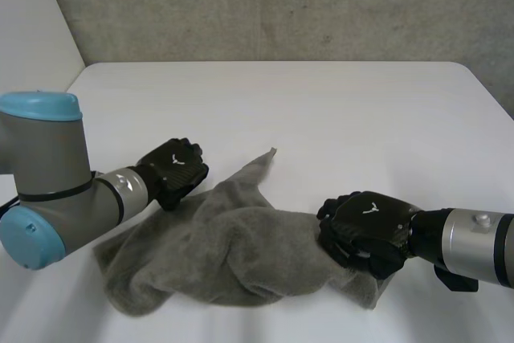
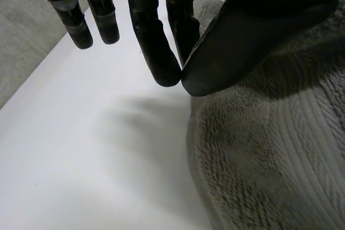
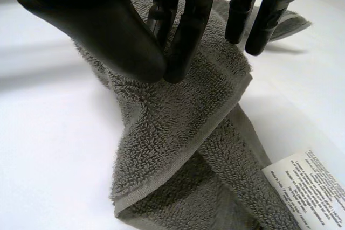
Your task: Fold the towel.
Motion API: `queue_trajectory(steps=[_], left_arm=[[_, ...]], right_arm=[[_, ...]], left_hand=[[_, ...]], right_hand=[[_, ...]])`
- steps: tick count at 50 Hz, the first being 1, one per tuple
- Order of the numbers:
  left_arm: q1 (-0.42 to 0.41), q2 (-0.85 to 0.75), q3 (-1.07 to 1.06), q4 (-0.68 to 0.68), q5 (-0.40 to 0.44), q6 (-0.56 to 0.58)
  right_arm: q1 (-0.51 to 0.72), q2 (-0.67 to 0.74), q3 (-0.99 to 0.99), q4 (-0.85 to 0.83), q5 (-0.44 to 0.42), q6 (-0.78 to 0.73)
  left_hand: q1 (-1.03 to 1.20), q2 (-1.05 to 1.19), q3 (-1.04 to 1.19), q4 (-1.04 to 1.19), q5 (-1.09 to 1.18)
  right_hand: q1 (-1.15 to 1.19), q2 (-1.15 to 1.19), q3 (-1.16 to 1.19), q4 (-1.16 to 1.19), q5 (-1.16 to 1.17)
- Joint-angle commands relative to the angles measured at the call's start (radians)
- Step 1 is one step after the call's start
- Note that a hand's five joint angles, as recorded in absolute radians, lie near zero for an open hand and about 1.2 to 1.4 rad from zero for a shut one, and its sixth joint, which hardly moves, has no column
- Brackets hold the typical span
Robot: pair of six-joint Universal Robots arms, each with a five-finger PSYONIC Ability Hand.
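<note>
Towel: crumpled grey terry towel [image 1: 225, 255], front of table, betw. hands.
L: black left hand [image 1: 173, 170] is over its far-left edge.
R: black right hand [image 1: 365, 226] is over right-end fold nr white care label [image 3: 310, 187].
Surface: white table [image 1: 321, 110].
Room: grey concrete wall [image 1: 281, 6] behind.

From my station the towel [image 1: 233, 255] reads as grey terry cloth, looped and rough, with a flatter woven band along its edge. Its white printed label [image 3: 310, 184] looks thin and smooth. I see the desk [image 1: 337, 110] as white, smooth and matt. The left hand [image 1: 173, 168] and right hand [image 1: 365, 226] look like black plastic with a dull sheen. The wall [image 1: 281, 6] is rough concrete.
</note>
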Motion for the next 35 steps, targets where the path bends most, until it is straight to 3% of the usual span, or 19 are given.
queue_trajectory(steps=[1, 7, 11, 28, 35], left_arm=[[-0.003, 0.019, -0.041, 0.009, 0.005, -0.059], [0.000, 0.124, -0.110, 0.023, 0.032, -0.141], [0.014, 0.235, -0.178, 0.043, 0.093, -0.205], [0.121, 0.394, -0.438, 0.040, 0.123, -0.212], [0.155, 0.446, -0.527, 0.066, 0.123, -0.212]], right_arm=[[0.002, 0.008, 0.012, 0.000, -0.002, -0.005], [-0.011, 0.011, 0.025, -0.014, -0.001, -0.005], [-0.012, 0.003, 0.019, -0.020, -0.002, -0.002], [-0.009, -0.069, 0.058, -0.170, 0.012, 0.196], [0.021, -0.173, 0.153, -0.330, 0.076, 0.300]], left_hand=[[-0.659, -0.696, -0.051, -0.059, -0.688], [-0.694, -0.731, -0.051, -0.059, -0.723], [-0.711, -0.749, -0.051, -0.059, -0.740], [-0.747, -0.784, -0.051, -0.059, -0.775], [-0.744, -0.781, -0.051, -0.059, -0.772]], right_hand=[[0.069, 0.087, -0.043, -0.076, 0.053], [-0.274, -0.255, -0.043, -0.076, -0.290], [-0.698, -0.680, -0.043, -0.076, -0.714], [-0.826, -0.807, -0.043, -0.076, -0.842], [-0.834, -0.816, -0.043, -0.076, -0.851]])
